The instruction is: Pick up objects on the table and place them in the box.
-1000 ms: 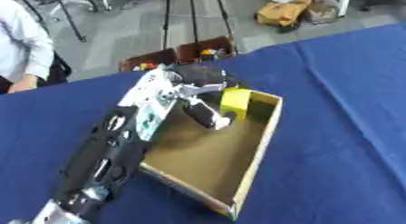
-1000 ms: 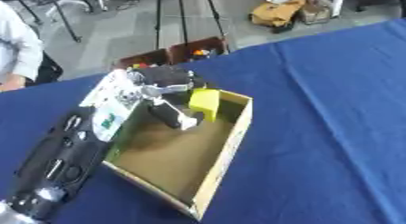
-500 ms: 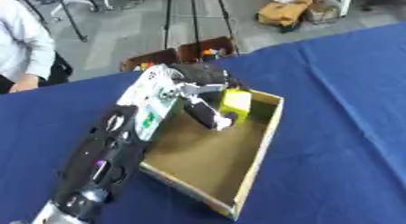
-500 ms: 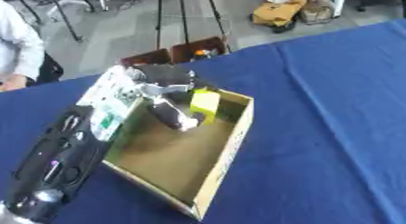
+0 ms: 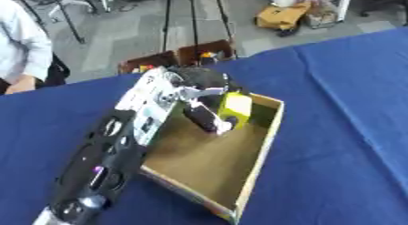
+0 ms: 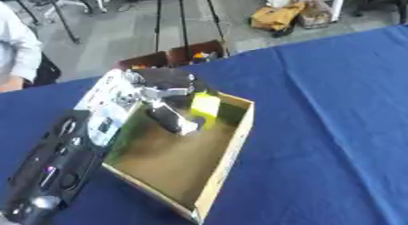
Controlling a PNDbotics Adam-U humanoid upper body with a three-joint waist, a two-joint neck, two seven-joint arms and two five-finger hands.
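Left hand (image 5: 203, 101), black with silver joints, reaches down into the far end of the open brown cardboard box (image 5: 259, 151) on the blue-clothed desk (image 5: 343, 128). Fingers curled around a yellow-green rectangular block (image 5: 236, 106), which sits upright inside the box near its far wall; can't tell if it touches the floor. Right hand not visible.

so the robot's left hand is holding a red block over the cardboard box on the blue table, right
Not quite: the block is yellow, not red, as the left eye view shows. The rest stands: the left hand has its fingers against that block, over the far end of the cardboard box on the blue table.
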